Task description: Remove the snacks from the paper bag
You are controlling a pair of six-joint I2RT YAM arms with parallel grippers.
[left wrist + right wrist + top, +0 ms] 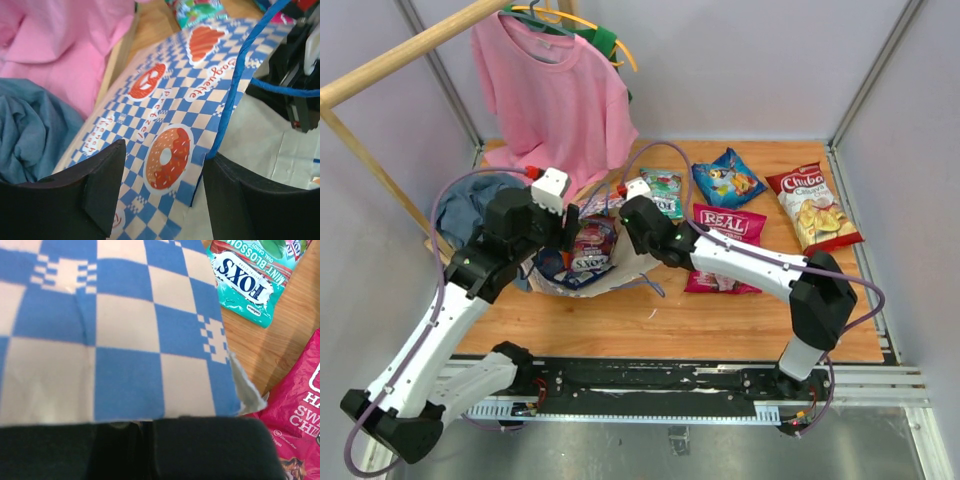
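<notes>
Doughnut (167, 159) on paper bag (175, 90), seemingly wrist-only

The wooden desk (720, 320) carries a checkered paper bag (618, 272) beside a blue-grey cloth (470, 205). To the right lie a teal packet (663, 190), blue packet (726, 178), pink packet (730, 228) and chips packet (813, 206).

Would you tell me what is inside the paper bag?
A purple-red snack packet and a dark blue packet show in the paper bag mouth. The left arm, the right arm and the bag's wall cover anything deeper.
</notes>
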